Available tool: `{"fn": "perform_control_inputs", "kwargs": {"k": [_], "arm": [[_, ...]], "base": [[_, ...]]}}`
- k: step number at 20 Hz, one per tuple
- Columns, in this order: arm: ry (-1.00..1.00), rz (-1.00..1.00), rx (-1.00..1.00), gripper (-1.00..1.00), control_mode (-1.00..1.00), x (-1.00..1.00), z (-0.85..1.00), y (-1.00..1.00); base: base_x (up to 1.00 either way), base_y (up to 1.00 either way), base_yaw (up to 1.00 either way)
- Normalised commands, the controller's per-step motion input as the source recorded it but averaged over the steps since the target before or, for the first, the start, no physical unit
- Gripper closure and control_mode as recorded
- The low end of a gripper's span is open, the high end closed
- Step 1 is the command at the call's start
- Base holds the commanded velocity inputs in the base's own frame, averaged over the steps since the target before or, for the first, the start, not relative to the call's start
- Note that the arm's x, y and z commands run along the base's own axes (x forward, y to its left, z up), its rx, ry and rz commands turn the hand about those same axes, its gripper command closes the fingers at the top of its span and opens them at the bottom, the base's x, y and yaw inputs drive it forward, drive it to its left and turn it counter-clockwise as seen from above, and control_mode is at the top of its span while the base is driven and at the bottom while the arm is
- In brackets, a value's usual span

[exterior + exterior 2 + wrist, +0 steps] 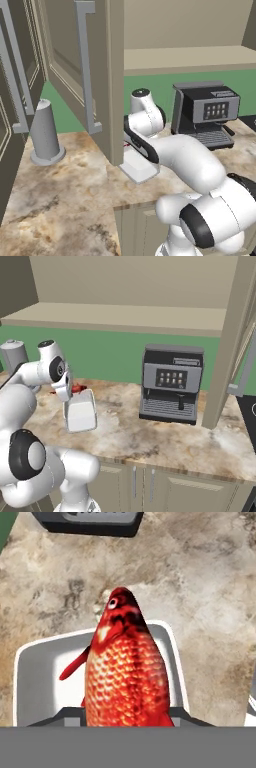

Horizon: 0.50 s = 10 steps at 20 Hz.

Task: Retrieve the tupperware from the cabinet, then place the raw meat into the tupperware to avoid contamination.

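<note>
Gripping the raw meat (125,672) around its mid-body, the gripper (67,391) hangs directly over the tupperware (35,677), jaws part closed on the red scaled body. In the hand view the meat (a whole red-orange fish, head pointing away from the hand) sits crosswise over the box, head reaching past the far rim and tail end behind the hand, out past the near side. The fingertips themselves show on either side of the fish.

The tupperware (81,415) stands on the worktop (150,436), already out of the cabinet (102,75), whose door stands swung open just beside the arm. It lies around the middle of the worktop's depth, well apart from the coffee machine (172,383), which leaves the arm free room above it. The grey cylinder (46,132) stands at the far left of the worktop, clear of the work.

Judgement: retrieval is done and the placing step is in hand. The fish is held across the box's long axis and has yet to drop between the low walls. Whether the meat touches the box floor cannot be told. Risk noted: the head overhangs the far rim, so a release from this position could leave it resting on the wall and not inside.
</note>
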Motion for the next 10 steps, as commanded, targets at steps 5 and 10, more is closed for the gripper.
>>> {"fn": "perform_control_inputs", "kwargs": {"k": [5, 10], "arm": [[0.09, -0.23, 0.0, 1.0, -1.0, -0.03, -0.15, 0.02], [0.04, -0.2, 0.0, 1.0, -1.0, 0.0, -0.19, 0.15]], "base": [[0.0, 0.0, 0.0], [0.0, 0.0, 0.0]]}}
